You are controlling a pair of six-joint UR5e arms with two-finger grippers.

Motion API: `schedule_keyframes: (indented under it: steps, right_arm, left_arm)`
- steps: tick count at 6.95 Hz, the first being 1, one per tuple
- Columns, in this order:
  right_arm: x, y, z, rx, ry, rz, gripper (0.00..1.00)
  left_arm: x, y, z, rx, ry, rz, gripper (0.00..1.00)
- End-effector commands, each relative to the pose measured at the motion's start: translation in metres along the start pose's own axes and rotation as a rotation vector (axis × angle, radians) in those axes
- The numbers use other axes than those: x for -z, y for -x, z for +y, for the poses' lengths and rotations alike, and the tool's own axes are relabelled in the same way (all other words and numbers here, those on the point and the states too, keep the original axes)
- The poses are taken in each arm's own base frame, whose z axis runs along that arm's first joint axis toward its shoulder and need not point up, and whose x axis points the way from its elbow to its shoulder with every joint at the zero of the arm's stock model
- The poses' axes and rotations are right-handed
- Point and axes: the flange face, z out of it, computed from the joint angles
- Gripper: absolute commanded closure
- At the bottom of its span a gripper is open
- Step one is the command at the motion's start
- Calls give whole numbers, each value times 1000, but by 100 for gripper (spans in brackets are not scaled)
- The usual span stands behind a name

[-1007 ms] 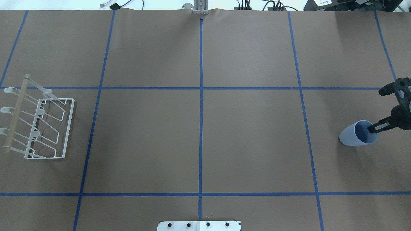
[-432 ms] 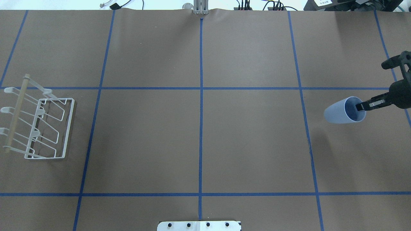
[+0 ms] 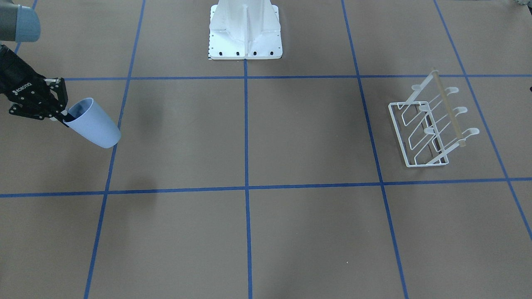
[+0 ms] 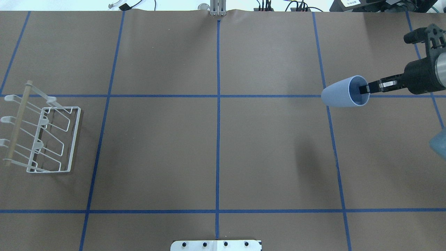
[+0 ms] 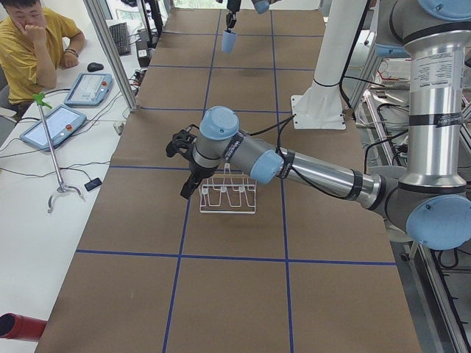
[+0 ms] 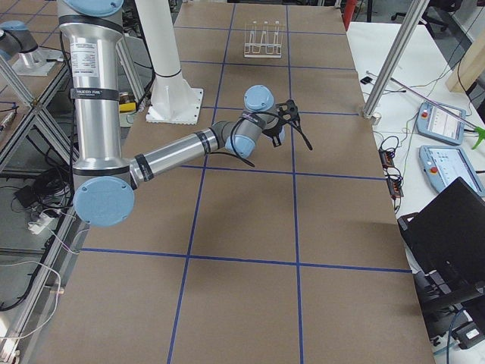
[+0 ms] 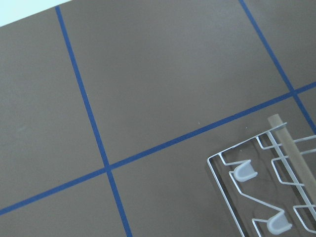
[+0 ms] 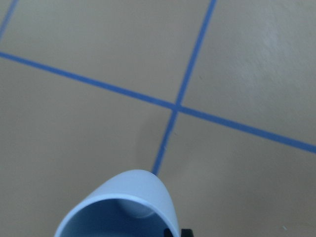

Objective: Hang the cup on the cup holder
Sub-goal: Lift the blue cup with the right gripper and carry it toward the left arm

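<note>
The light blue cup (image 4: 339, 93) hangs in the air at the table's right side, tilted on its side with its mouth toward the arm. My right gripper (image 4: 366, 89) is shut on the cup's rim, one finger inside the mouth; the cup (image 3: 95, 124) and the gripper (image 3: 61, 115) also show in the front view. The right wrist view shows the cup's rim (image 8: 133, 197) over a tape crossing. The white wire cup holder (image 4: 75, 139) stands at the far left, pegs bare. My left gripper (image 5: 188, 180) hovers by the holder (image 5: 228, 209); I cannot tell whether it is open or shut.
The brown table carries a grid of blue tape lines (image 4: 218, 104). The robot's white base plate (image 4: 216, 245) sits at the near edge. Cables lie along the far edge. An operator (image 5: 29, 37) sits at a side desk with tablets.
My right gripper has lifted the cup off the table and carried it away from the robot and toward the centre. The cup has tipped from near upright toward horizontal. The holder has not moved.
</note>
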Motion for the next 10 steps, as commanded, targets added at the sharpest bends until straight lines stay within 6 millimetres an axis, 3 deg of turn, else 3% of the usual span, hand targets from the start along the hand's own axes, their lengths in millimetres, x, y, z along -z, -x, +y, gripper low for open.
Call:
schedule_keyframes:
  steps: [1,2,5,6,8,9,10]
  right_arm:
    - [19,57,-15,-248,-100,-224,100]
    - [20,76,-10,-284,-107,-326,100]
    - [19,112,9,-275,-168,-532,100]
    - [8,129,23,-285,-206,-615,100]
    - [-16,167,61,-324,-278,-804,100]
    - [-33,200,84,-366,-308,-918,100]
    - [-55,234,91,-416,-344,-995,100]
  left_arm:
    - [12,-49,-14,145,-65,214,1]
    - [8,-84,-15,208,-62,324,1]
    - [-8,-215,-70,344,-15,553,1]
    - [-12,-251,-76,385,29,608,1]
    - [19,-314,-78,555,98,709,1]
    - [20,-350,-68,598,95,780,1]
    - [8,-379,-55,633,92,882,1]
